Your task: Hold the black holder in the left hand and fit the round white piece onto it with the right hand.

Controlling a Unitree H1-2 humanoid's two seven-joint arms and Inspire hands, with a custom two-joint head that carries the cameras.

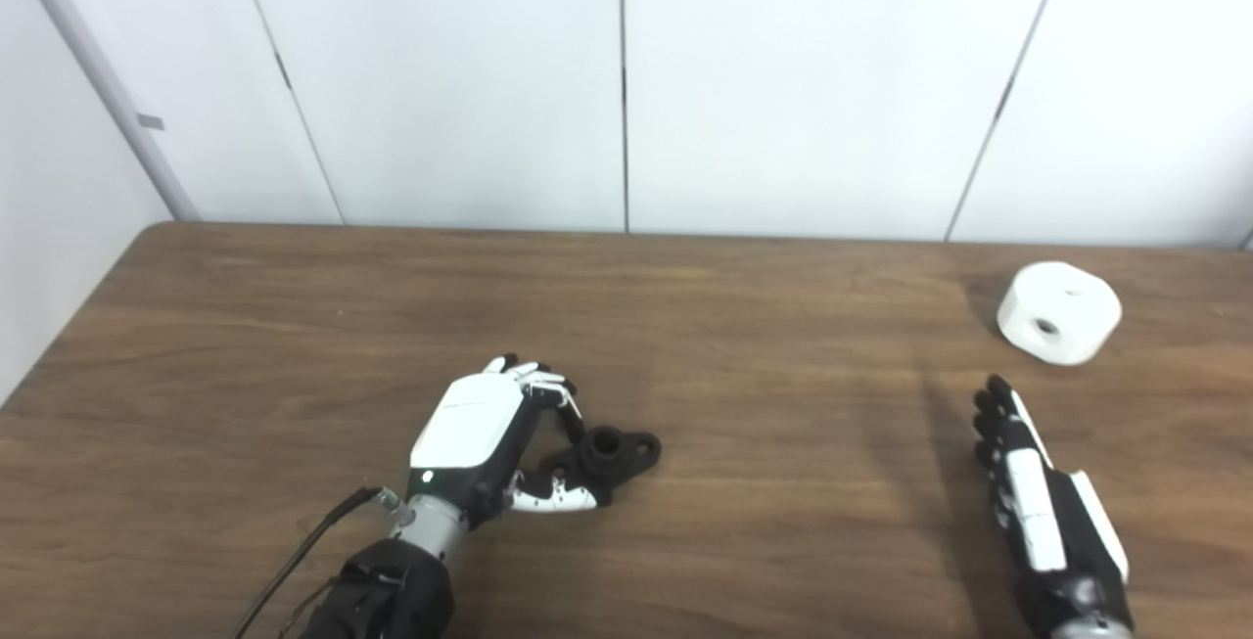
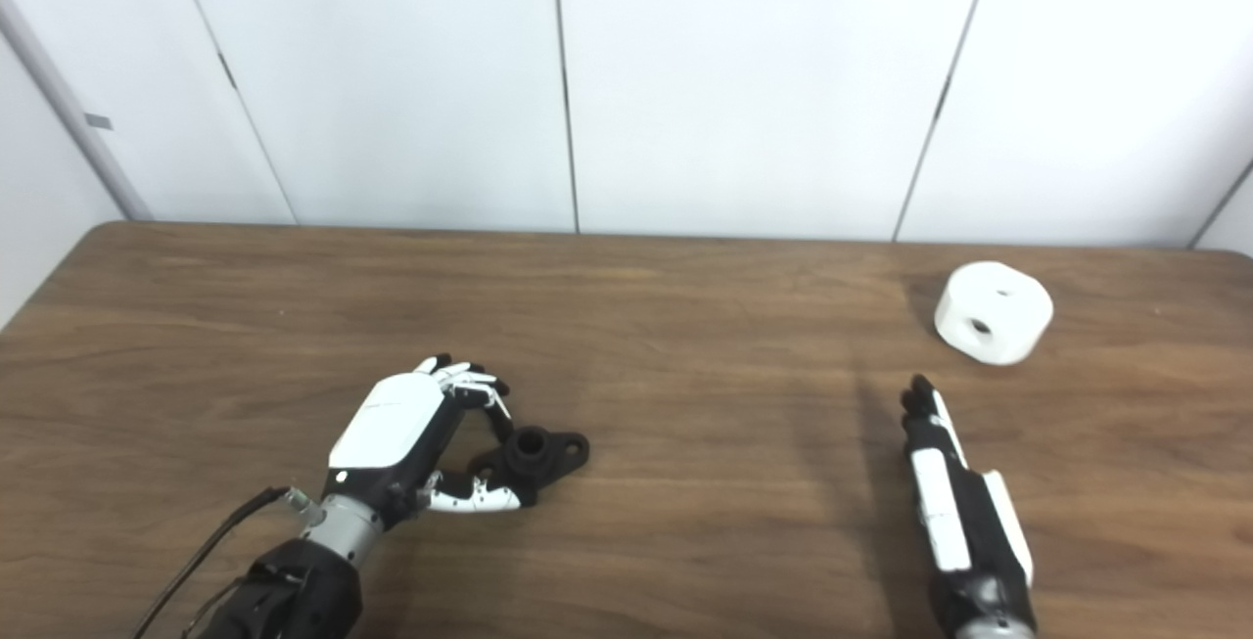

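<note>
The black holder (image 1: 617,453) lies on the wooden table (image 1: 744,345), a short tube with a flat flange. My left hand (image 1: 485,438) is curled around its left end, fingers on the far side and thumb on the near side, touching it. The holder still rests on the table. The round white piece (image 1: 1059,312), a thick disc with a hole in its side, sits at the far right of the table. My right hand (image 1: 1028,482) lies edge-on with fingers straight, empty, pointing towards the white piece and a short way in front of it.
The table's left edge (image 1: 69,326) runs diagonally at the left. White wall panels (image 1: 626,81) stand right behind the table's far edge. A cable (image 1: 303,546) hangs beside my left wrist.
</note>
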